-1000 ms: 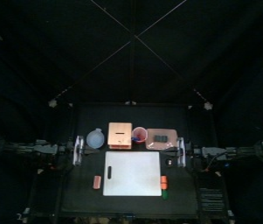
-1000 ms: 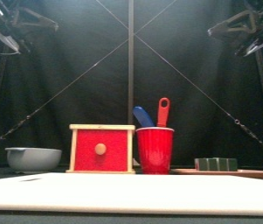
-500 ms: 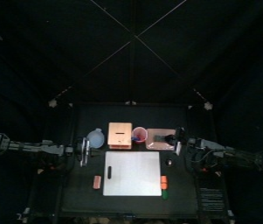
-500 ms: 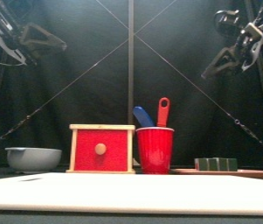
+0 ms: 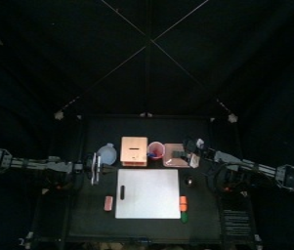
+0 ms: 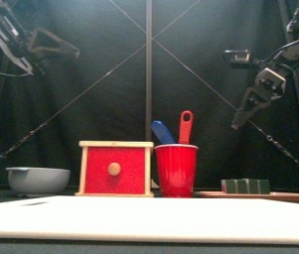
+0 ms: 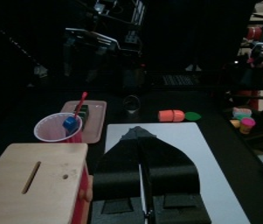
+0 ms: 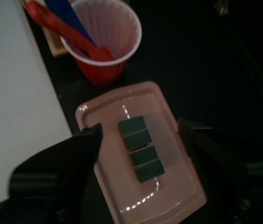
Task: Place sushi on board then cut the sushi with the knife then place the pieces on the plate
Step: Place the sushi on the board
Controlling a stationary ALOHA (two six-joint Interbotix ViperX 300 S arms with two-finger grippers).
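The white rectangular cutting board (image 5: 149,193) lies bare, so the first step is judged not yet done. Just off the board's far left corner, the left gripper (image 7: 138,133) hangs high, its jaws pressed together on nothing. Behind the board's far edge stands the red plastic cup (image 6: 176,171), in which the blue toy knife (image 6: 163,132) and the red toy knife (image 6: 185,126) are kept. Behind the far right corner lies the flat pink tray (image 8: 162,194), and the toy sushi roll of dark green blocks (image 8: 140,147) is found on it. The right gripper (image 8: 143,131) is held above the roll, jaws spread wide. The blocks could be parted by an off-centre pinch, with some left behind. The cup could be knocked or the tray shoved by a jaw set too wide. No brand, label or writing can be read.
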